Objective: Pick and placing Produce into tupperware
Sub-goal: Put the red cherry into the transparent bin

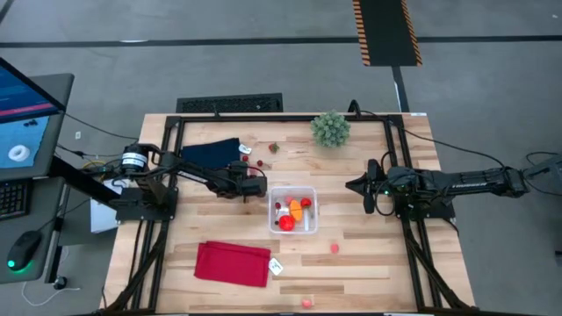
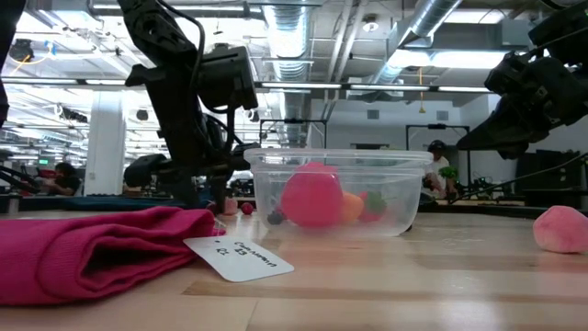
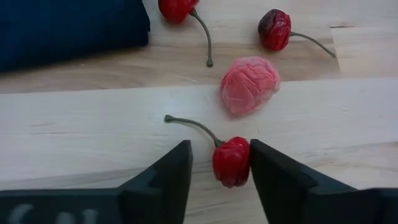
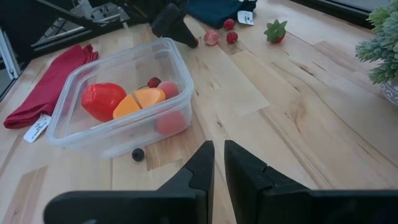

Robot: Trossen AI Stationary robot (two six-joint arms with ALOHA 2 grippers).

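**Left wrist view: jaws straddling a cherry beside the container**

Left wrist view puts the left gripper [image 3: 219, 163] low over the wood, its two dark fingers standing apart on either side of a small red cherry [image 3: 231, 162]. One finger looks to be touching the fruit; the other is clear of it, so this is not yet a firm grip. The cherry's stem [image 3: 189, 123] trails away from the jaws, which leaves the round body free to be pinched. Just beyond lie a pink wrinkled fruit [image 3: 249, 84] and two more cherries [image 3: 274, 28], near the edge of the navy cloth [image 3: 68, 28].

From above, this gripper sits just beside the tupperware [image 1: 311, 194], on the side toward the left arm, so a short carry should finish the placement. The clear container already holds several pieces: a red pepper-like piece [image 4: 102, 100], an orange one [image 4: 140, 101] and pinkish-red ones. Loose pieces are scattered over the table, among them a strawberry [image 4: 275, 30] and a small dark berry [image 4: 137, 154] against the container's outer wall, so the job seems partway through.

The right gripper [image 4: 219, 163] waits well off to the right, fingers together and holding nothing. A red cloth [image 1: 233, 263] with a tag and a green spiky plant [image 1: 331, 129] sit clear of the work.
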